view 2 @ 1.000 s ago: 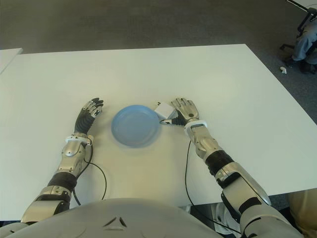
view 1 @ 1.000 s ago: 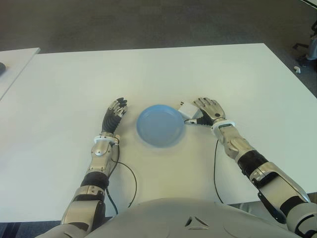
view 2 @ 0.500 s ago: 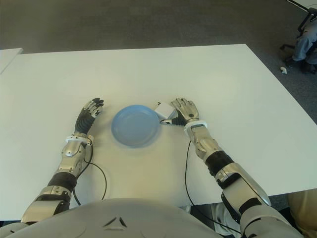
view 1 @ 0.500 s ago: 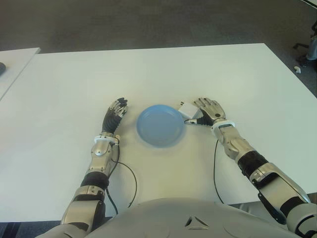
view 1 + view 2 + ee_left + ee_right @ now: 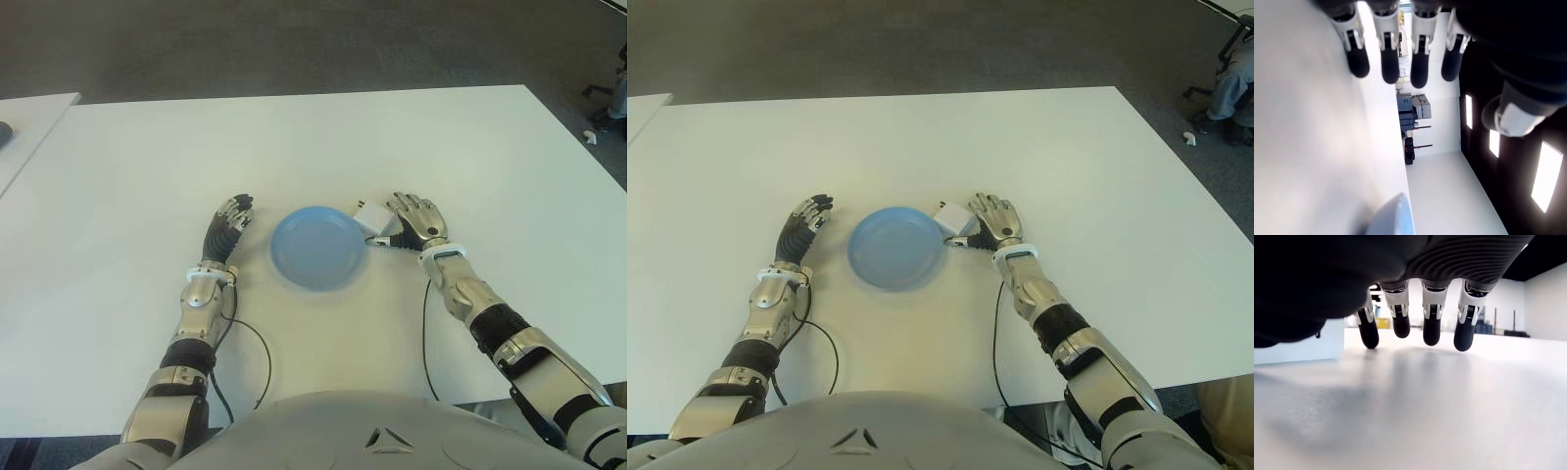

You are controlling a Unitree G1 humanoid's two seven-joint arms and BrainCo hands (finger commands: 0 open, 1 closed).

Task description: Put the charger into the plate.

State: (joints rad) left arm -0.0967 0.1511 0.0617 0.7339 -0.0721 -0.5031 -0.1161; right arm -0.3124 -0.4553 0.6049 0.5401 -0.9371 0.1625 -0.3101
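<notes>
Eye views: blue plate point(image 5: 315, 247) is sitting mid-table point(image 5: 294, 147), nothing in it. White charger point(image 5: 370, 216) is lying on the table just beside the plate's right rim, outside it. Right hand point(image 5: 415, 220) is sitting just right of the charger, palm down, fingers extended, thumb side against or nearly against it; can't tell if it's touching. Not gripping anything. Left hand point(image 5: 227, 224) is showing left of the plate, apart from it, fingers loose, holding nothing.

Left wrist view: four fingertips point(image 5: 1390, 68) are hanging straight and relaxed over the table point(image 5: 1303, 147), nothing between them. Plate edge point(image 5: 1393, 220) is showing at the frame edge.

Right wrist view: fingers point(image 5: 1431, 330) are hovering extended just above the table point(image 5: 1425, 406), released. Charger point(image 5: 1298, 342) is showing as a white block beside the thumb side.
</notes>
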